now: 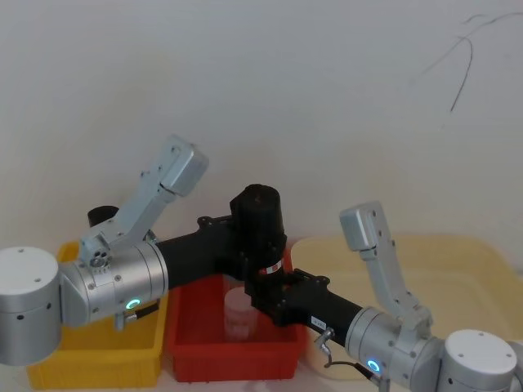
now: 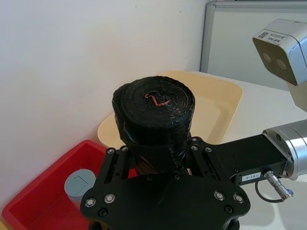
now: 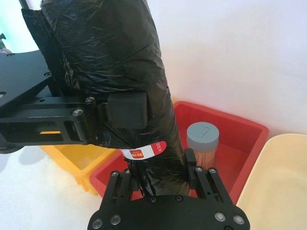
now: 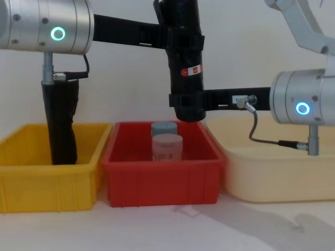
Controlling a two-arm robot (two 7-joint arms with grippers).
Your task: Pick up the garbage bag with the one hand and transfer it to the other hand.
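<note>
The garbage bag, a tall black crinkly roll with a small red-and-white label, hangs upright above the red bin. My left gripper, on the arm with the green-teal ring light, comes in from the left and is shut on the roll's upper part; one of its pads presses into the plastic. My right gripper, on the blue-lit arm, reaches in from the right and is shut on the roll's lower part, just under the label. In the left wrist view the roll's top end stands between my left fingers.
Two jars stand in the red bin: one with a grey lid, one clear. The yellow bin on the left holds another black roll. A cream tray lies on the right. A white wall is close behind.
</note>
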